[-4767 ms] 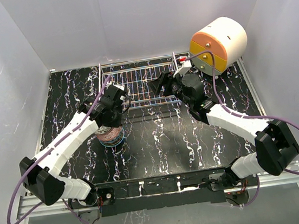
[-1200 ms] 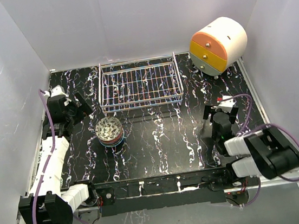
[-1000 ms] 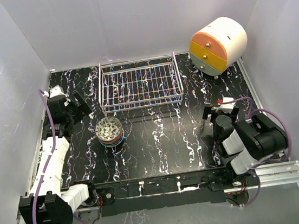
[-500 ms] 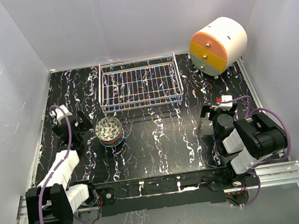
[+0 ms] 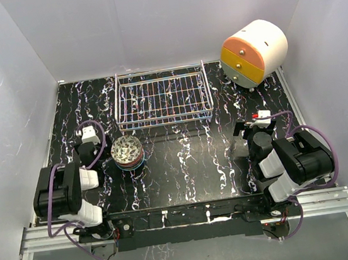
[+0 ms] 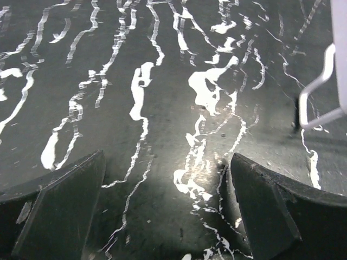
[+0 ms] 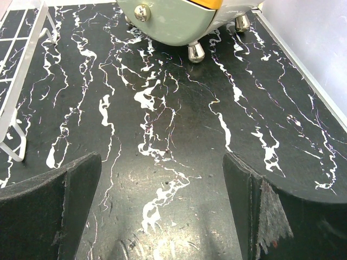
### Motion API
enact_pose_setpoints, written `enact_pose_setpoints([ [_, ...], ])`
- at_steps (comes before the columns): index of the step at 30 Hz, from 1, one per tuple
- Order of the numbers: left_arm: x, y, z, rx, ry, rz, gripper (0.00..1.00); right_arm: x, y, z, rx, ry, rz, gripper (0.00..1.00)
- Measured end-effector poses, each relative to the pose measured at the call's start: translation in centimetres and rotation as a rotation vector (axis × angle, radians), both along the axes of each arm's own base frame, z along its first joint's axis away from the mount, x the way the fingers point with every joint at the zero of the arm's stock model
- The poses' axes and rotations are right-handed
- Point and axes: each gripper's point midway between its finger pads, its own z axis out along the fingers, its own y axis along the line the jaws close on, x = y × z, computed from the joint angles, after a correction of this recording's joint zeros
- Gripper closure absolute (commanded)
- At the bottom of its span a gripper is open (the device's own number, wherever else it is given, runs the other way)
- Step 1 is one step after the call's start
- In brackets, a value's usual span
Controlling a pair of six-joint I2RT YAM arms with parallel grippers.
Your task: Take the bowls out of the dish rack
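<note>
Well, the dish rack [image 5: 163, 99] has nothing in it; the bowls [image 5: 127, 151] sit stacked just in front of its left end. The left gripper [image 6: 168, 211] and right gripper [image 7: 162, 206] gape wide, holding nothing. The job looks done.

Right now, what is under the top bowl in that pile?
More bowls, nested beneath the top bowl; only their rims peek out. Their insides are covered, so I cannot count them.

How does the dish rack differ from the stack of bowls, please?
The dish rack is a rectangular wire grid; the stack of bowls is round, patterned ceramic. The dish rack holds nothing; the bowls sit nested, apart from it, near its front left corner. Both rest on the black table.
</note>
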Motion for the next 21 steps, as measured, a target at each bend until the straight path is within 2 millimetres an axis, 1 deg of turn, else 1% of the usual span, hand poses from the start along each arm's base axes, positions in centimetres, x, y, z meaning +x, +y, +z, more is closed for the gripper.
enact_pose_setpoints([
  [3,0.6,-0.9,-1.0,0.008,-0.003,-0.070,0.03,0.0,0.0,0.0,0.000,0.000,0.001,0.02],
  [9,1.7,-1.3,-1.0,0.020,-0.049,-0.107,0.03,0.0,0.0,0.0,0.001,0.000,0.001,0.02],
  [21,2.0,-1.9,-0.8,0.010,-0.066,-0.136,0.03,0.1,0.0,-0.1,0.001,0.002,0.007,0.02],
])
